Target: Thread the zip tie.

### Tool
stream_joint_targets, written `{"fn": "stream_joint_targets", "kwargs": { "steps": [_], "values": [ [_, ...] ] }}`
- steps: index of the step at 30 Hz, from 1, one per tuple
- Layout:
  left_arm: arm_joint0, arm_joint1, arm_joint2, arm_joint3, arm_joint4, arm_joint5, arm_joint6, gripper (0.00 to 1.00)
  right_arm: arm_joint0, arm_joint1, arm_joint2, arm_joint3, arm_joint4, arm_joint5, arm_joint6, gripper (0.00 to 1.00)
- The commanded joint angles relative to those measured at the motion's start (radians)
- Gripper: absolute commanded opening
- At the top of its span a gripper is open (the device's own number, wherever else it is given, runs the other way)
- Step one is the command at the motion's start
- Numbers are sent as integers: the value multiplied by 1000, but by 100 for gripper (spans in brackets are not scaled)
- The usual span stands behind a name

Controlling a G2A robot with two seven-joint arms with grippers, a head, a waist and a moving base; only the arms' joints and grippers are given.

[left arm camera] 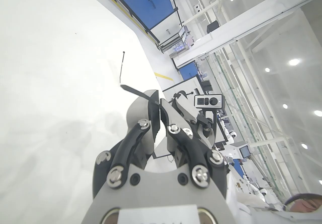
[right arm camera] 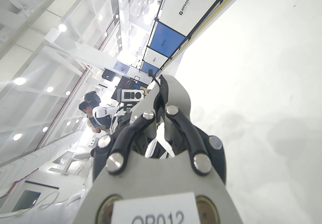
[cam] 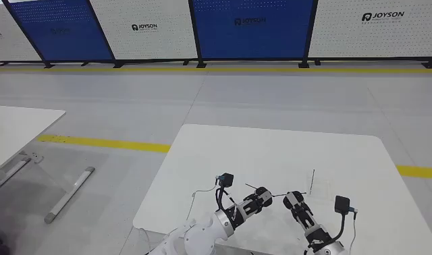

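Zip tie strip [left arm camera: 134, 92], black, sits pinched in the left gripper [left arm camera: 159, 103] at the top view's lower centre. Beside it, the right gripper [right arm camera: 161, 82] clamps just below a zip tie head [right arm camera: 150, 72]. Loose zip tie [cam: 312, 181] lies on the white worktop [cam: 270, 154], up and right of them.

White table [cam: 270, 154] stands on grey floor [cam: 135, 100]. Yellow line [cam: 101, 143] runs across the floor, interrupted by the table. Blue and white panels [cam: 253, 19] form the back row. Second table [cam: 20, 123] stands far left.
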Motion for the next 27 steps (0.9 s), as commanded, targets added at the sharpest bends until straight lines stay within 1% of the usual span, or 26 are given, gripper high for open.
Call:
{"fn": "stream_joint_targets", "kwargs": {
  "steps": [1, 11, 15, 18, 23, 27],
  "values": [
    [0, 0, 1, 0, -1, -3, 0, 0, 0, 0, 0, 0, -1, 0, 1, 0],
    [4, 1, 2, -4, -10, -25, -6, 0, 4, 1, -2, 1, 9, 2, 21, 0],
    [4, 1, 0, -6, -14, -33, 3, 0, 4, 2, 0, 0, 3, 9, 14, 0],
    [5, 1, -3, -6, -3, -30, 21, 0, -2, 2, 2, -5, -7, 14, 0, 0],
    [6, 0, 3, -10, 46, -24, 44, 0, -5, 2, 3, -10, -19, 28, -3, 0],
    [9, 1, 9, -16, 118, -13, 74, 0, -3, 2, -2, -11, -27, 30, -2, 0]
  ]
}}
